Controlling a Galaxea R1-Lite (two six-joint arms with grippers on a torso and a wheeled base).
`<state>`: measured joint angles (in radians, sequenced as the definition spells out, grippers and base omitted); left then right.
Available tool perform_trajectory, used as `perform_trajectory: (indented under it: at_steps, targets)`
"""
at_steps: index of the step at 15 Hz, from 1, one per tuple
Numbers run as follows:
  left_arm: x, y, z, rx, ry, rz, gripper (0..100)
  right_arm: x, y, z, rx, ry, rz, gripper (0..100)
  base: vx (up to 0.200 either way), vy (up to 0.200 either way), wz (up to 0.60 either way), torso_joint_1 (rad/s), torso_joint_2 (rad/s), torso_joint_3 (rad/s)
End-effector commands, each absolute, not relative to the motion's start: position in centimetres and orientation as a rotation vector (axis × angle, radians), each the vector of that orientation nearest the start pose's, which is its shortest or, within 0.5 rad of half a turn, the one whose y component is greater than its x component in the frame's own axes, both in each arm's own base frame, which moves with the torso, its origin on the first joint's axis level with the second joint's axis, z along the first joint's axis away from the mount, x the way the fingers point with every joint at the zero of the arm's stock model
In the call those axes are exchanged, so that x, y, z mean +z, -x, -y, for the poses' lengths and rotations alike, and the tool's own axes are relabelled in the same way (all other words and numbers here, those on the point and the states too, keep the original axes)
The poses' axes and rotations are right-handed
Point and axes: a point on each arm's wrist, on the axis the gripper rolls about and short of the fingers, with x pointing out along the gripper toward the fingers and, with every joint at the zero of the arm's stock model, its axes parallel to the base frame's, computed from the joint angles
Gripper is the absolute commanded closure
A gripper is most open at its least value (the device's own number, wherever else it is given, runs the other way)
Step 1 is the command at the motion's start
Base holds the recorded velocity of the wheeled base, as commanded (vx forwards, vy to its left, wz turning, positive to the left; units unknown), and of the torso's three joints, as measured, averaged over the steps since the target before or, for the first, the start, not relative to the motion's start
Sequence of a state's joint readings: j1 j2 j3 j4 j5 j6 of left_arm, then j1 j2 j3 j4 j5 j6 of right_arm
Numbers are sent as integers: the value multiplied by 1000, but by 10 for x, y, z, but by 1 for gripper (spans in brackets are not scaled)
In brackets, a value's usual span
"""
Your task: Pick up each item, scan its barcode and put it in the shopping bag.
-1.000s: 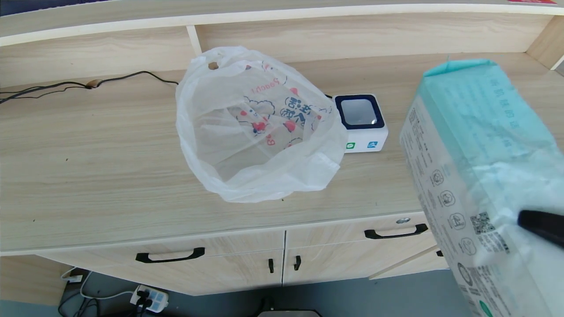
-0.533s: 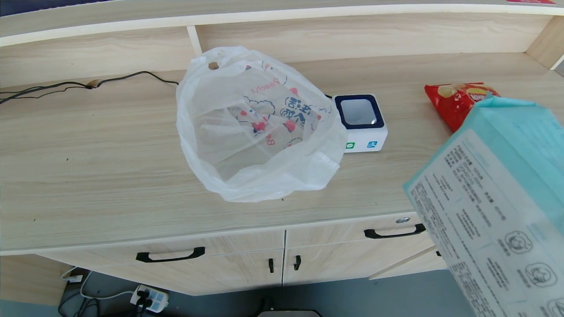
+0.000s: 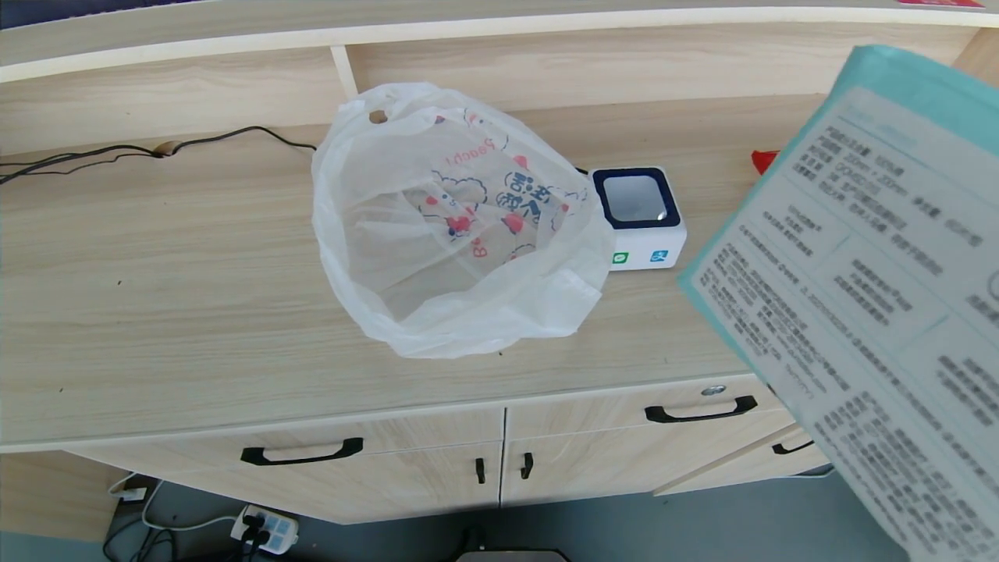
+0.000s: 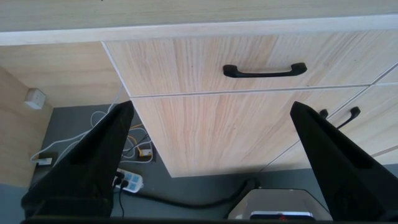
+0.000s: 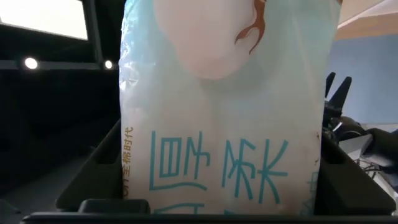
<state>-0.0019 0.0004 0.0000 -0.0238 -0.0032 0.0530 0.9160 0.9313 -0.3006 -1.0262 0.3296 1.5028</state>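
Wood desk w/ white shopping bag; teal-white printed pack tilted, pinched by right tool; left tool spread wide.

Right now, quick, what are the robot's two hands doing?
Left gripper: open, empty.
Right gripper: closed, holding the blue-green pack.

Glossy plastic pack, matt wood counter
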Motion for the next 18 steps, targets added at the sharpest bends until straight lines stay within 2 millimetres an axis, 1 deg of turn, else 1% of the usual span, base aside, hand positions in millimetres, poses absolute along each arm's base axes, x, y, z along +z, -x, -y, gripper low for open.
perform_trajectory:
  at_steps: [1,2,3,5,6,7,9,10,12,14,16,18]
  targets:
    - [78,23,0,-4,-54,25,0,247,-76,-109,1260,-1480,-688,100,0,0,0,0,0,0]
    - [78,23,0,-4,-54,25,0,253,-78,-111,1258,-1542,-722,100,0,0,0,0,0,0]
    - [78,23,0,-4,-54,25,0,255,-82,-114,1246,-1568,-740,100,0,0,0,0,0,0]
    - [78,23,0,-4,-54,25,0,262,-103,-133,1204,-1578,-743,100,0,0,0,0,0,0]
    - [78,23,0,-4,-54,25,0,261,-108,-134,1191,-1577,-747,100,0,0,0,0,0,0]
    - [78,23,0,-4,-54,25,0,262,-110,-131,1190,-1581,-756,100,0,0,0,0,0,0]
    - [78,23,0,-4,-52,26,0,270,-129,-120,1133,-1725,-743,100,0,0,0,0,0,0]
    - [78,23,0,-4,-52,26,0,273,-140,-115,1113,-1768,-699,100,0,0,0,0,0,0]
    - [78,23,0,-4,-55,26,0,274,-160,-113,1141,-1747,-666,100,0,0,0,0,0,0]
    - [78,23,0,-4,-55,26,0,280,-174,-117,1186,-1780,-656,100,0,0,0,0,0,0]
    - [78,23,0,-4,-55,26,0,286,-181,-116,1217,-1854,-668,100,0,0,0,0,0,0]
    - [78,23,0,-4,-58,26,0,285,-187,-108,1222,-1928,-656,100,0,0,0,0,0,0]
